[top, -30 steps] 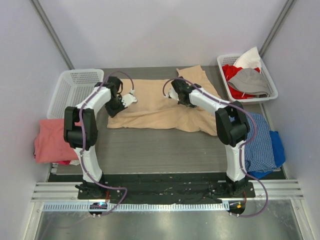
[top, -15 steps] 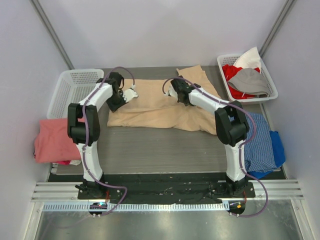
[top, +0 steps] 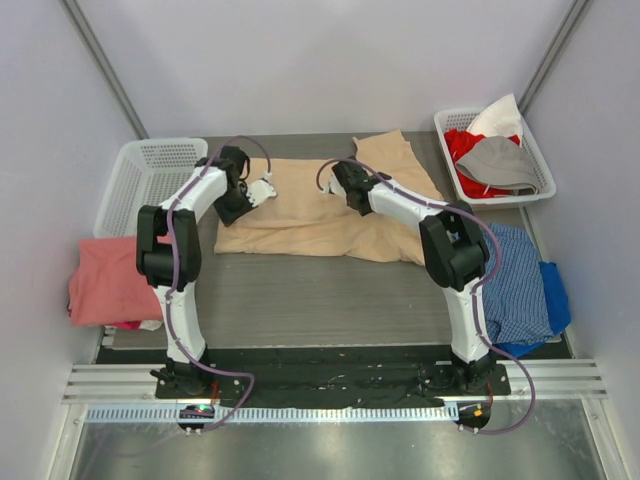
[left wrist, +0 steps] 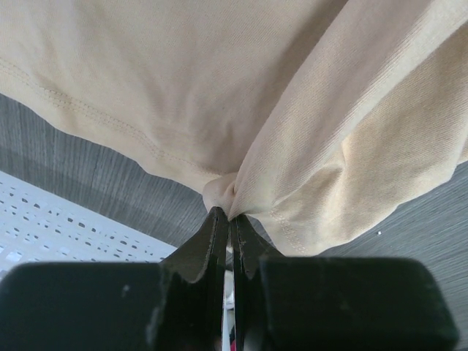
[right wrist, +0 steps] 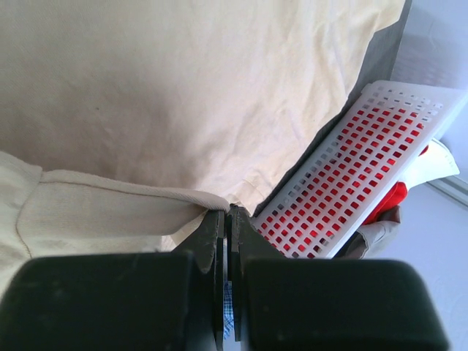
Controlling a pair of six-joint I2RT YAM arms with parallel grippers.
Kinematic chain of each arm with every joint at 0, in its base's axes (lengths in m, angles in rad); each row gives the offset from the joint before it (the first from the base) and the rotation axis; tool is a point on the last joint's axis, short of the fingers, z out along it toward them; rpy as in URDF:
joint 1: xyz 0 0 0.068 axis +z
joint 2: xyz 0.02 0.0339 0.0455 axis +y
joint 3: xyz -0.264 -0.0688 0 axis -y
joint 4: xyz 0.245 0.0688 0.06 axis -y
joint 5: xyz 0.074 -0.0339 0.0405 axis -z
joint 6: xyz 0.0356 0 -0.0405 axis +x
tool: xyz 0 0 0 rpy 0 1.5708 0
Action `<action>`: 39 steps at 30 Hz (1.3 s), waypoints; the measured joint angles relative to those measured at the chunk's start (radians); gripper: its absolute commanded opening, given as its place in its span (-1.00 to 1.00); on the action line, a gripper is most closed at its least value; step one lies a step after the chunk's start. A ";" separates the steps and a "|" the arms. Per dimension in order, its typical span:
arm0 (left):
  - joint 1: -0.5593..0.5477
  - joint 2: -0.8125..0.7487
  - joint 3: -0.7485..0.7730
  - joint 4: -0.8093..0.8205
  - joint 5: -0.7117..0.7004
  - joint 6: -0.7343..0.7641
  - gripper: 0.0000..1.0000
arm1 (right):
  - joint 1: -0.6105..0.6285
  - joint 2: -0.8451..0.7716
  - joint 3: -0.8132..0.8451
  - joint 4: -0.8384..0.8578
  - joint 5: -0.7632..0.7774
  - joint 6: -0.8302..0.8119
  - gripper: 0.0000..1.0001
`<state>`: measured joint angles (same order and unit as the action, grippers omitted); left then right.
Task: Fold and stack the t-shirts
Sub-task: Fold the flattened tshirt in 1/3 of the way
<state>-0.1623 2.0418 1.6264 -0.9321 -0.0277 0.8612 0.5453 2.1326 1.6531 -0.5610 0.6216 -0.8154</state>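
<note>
My left gripper (left wrist: pixel 228 217) pinches a bunched edge of the tan t-shirt (left wrist: pixel 183 88), low in the frame. My right gripper (right wrist: pixel 227 216) is clamped on its hem.

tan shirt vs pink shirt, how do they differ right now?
The tan shirt lies spread mid-table; the pink shirt sits bunched at the left edge. The left gripper and right gripper pinch the tan shirt; neither touches the pink shirt. Both are plain-coloured cloth.
</note>
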 measured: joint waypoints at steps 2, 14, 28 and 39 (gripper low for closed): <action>0.000 0.000 0.000 0.000 -0.003 0.000 -0.84 | 0.003 0.003 0.000 0.012 0.004 -0.001 -0.98; -0.001 0.000 -0.002 0.000 -0.006 -0.001 -0.70 | 0.018 0.013 0.000 0.098 0.060 -0.024 -0.98; -0.002 -0.025 -0.101 0.141 -0.063 -0.040 0.09 | 0.023 0.028 -0.031 0.181 0.132 -0.044 -0.98; -0.002 -0.156 -0.240 0.436 -0.188 -0.106 0.55 | 0.023 0.028 -0.050 0.227 0.179 -0.053 -0.98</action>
<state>-0.1642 1.8858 1.3865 -0.4957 -0.2157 0.7547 0.5686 2.1609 1.6028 -0.3344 0.8001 -0.8680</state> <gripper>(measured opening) 0.756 0.042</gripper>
